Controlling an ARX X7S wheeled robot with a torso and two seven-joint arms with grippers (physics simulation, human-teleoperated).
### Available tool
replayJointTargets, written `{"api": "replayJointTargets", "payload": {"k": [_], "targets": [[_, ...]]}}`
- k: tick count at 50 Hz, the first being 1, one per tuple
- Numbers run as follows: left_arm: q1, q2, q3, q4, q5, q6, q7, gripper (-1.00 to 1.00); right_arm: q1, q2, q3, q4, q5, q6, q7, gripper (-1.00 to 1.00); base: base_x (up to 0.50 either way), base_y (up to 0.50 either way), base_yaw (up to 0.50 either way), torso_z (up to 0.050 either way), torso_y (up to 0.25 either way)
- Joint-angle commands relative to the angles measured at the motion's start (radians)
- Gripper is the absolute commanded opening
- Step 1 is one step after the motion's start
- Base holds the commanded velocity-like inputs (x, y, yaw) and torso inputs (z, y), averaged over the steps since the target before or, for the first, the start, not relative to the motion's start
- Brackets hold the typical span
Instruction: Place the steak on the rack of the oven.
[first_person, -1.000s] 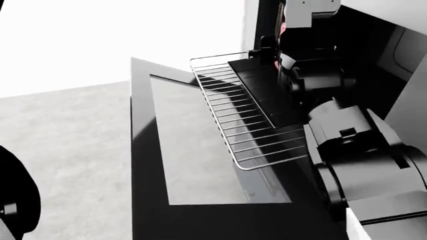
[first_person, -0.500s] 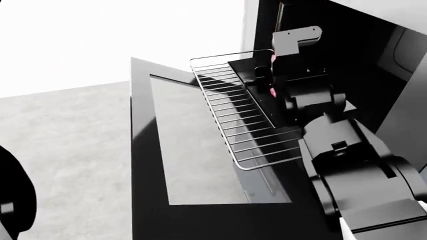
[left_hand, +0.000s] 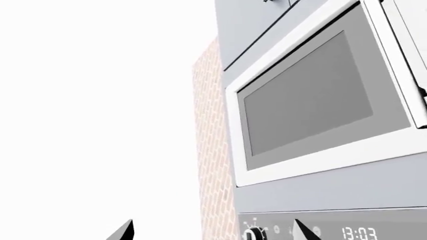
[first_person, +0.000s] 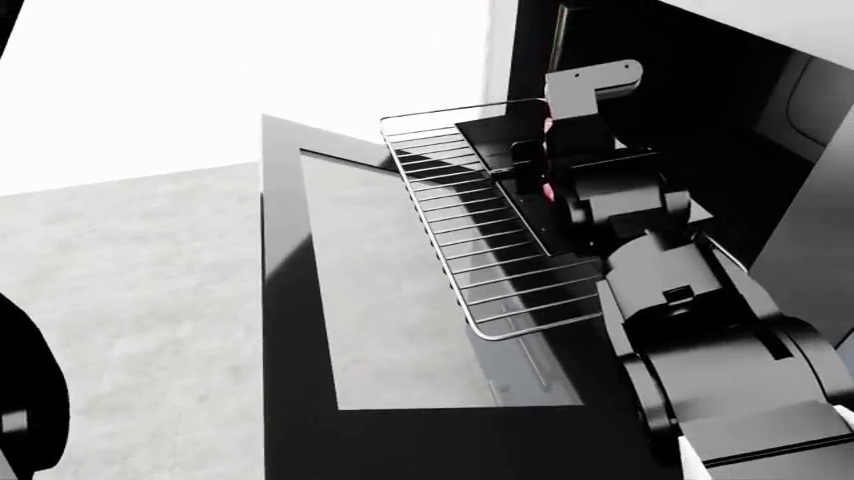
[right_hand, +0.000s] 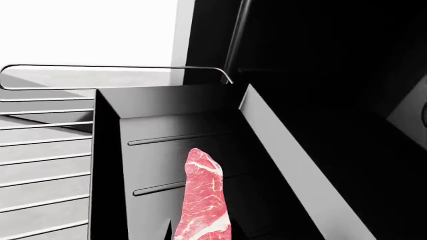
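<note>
The steak (right_hand: 202, 200), pink-red with white marbling, hangs from my right gripper (right_hand: 200, 234), which is shut on it. It hangs just above a flat black tray (right_hand: 160, 145) that lies on the far end of the silver wire rack (first_person: 487, 250). The rack is pulled out over the oven's dropped door (first_person: 387, 310). From the head view only pink slivers of the steak (first_person: 547, 188) show beside the right gripper (first_person: 539, 160). My left gripper (left_hand: 213, 235) is open, raised and empty, its two fingertips far apart.
The dark oven cavity (first_person: 721, 110) lies behind the right arm. Rack bars (right_hand: 40, 150) run beside the tray. The left wrist view faces a white-framed microwave (left_hand: 307, 100) and a panel with a knob and clock (left_hand: 357, 233). Grey floor (first_person: 120, 300) spreads left of the door.
My right arm has drawn back out of the cavity and lowered the steak over the black tray. Over the last half second it barely moved.
</note>
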Motion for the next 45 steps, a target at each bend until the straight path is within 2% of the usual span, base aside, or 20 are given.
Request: {"api": "replayJointTargets", "payload": {"k": [1, 21, 22, 39, 45], "targets": [[-0.007, -0.001, 0.005, 0.002, -0.008, -0.006, -0.004, 1.00, 0.006, -0.001, 0.019, 0.000, -0.034, -0.002, -0.002, -1.00, 0.00, 0.00, 0.00, 0.010, 0.000], [0.008, -0.006, 0.020, -0.011, 0.006, 0.027, 0.015, 1.00, 0.007, -0.001, 0.017, 0.000, -0.031, 0.001, -0.007, -1.00, 0.00, 0.00, 0.00, 0.000, -0.108], [0.008, -0.006, 0.020, -0.011, 0.006, 0.028, 0.015, 1.00, 0.007, -0.001, 0.021, 0.000, -0.035, 0.001, -0.007, 1.00, 0.00, 0.00, 0.00, 0.000, -0.123], [0.011, -0.006, 0.012, -0.009, -0.007, 0.032, 0.009, 1.00, 0.018, -0.001, 0.037, 0.000, -0.030, -0.005, 0.006, 1.00, 0.00, 0.00, 0.00, 0.000, -0.007], [0.008, -0.005, 0.013, -0.010, -0.011, 0.032, 0.006, 1.00, 0.046, -0.001, -0.015, 0.000, 0.038, -0.029, 0.000, 1.00, 0.00, 0.00, 0.00, 0.000, 0.000]]}}
